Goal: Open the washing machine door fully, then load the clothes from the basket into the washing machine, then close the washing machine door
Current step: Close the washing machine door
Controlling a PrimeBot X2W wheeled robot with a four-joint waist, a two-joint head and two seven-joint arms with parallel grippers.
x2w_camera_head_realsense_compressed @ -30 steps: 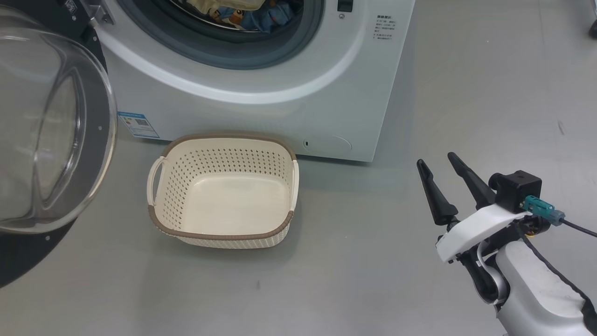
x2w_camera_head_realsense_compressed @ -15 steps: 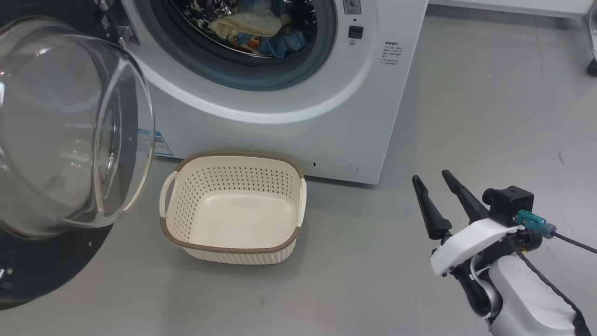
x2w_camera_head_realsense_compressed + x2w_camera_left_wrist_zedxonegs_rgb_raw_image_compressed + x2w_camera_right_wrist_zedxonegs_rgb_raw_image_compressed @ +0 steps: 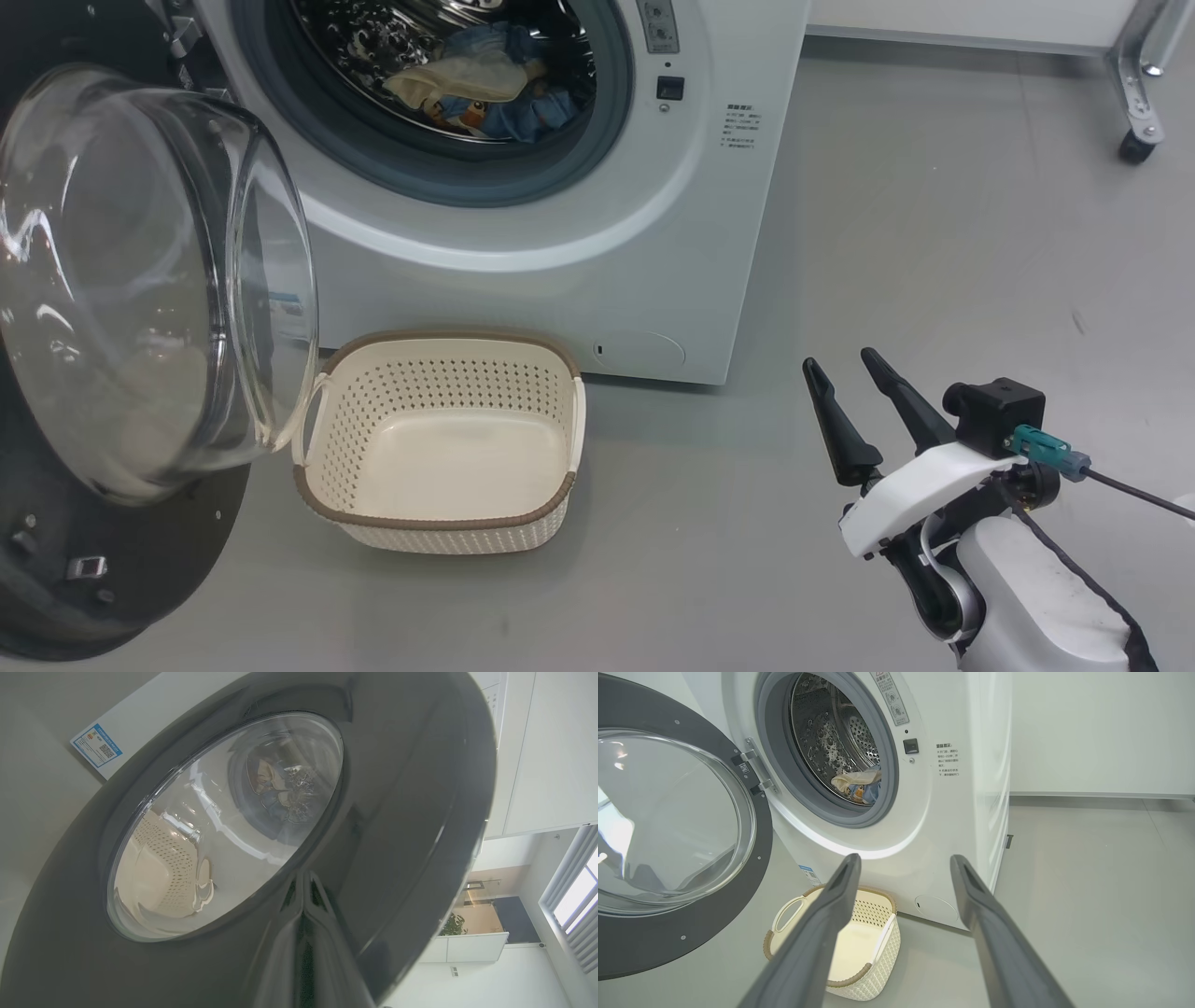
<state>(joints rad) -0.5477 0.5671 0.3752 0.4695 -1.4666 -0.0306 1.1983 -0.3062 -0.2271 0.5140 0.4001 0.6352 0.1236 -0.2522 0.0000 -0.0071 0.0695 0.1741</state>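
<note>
The washing machine (image 3: pixel 560 299) stands with its door (image 3: pixel 140 597) swung partway out on the left, the glass bowl facing the drum. The clothes (image 3: pixel 476 84) lie inside the drum, blue and cream, and show again in the right wrist view (image 3: pixel 859 786). The basket (image 3: pixel 429 338) sits empty on the floor in front of the machine, its left handle behind the door's glass. My left gripper (image 3: pixel 303 914) is shut, its tips against the outer black rim of the door (image 3: pixel 397 788). My right gripper (image 3: pixel 840 360) hangs open over the floor to the right of the basket, holding nothing.
Grey floor stretches wide to the right of the machine. A metal frame leg on a castor (image 3: pixel 1134 140) stands at the far right. A blue label (image 3: pixel 96 745) marks the machine's lower corner behind the door.
The head camera has tilted up and shifted. The door has swung toward the machine and now overlaps the basket's left handle. The right gripper stays open and has moved slightly.
</note>
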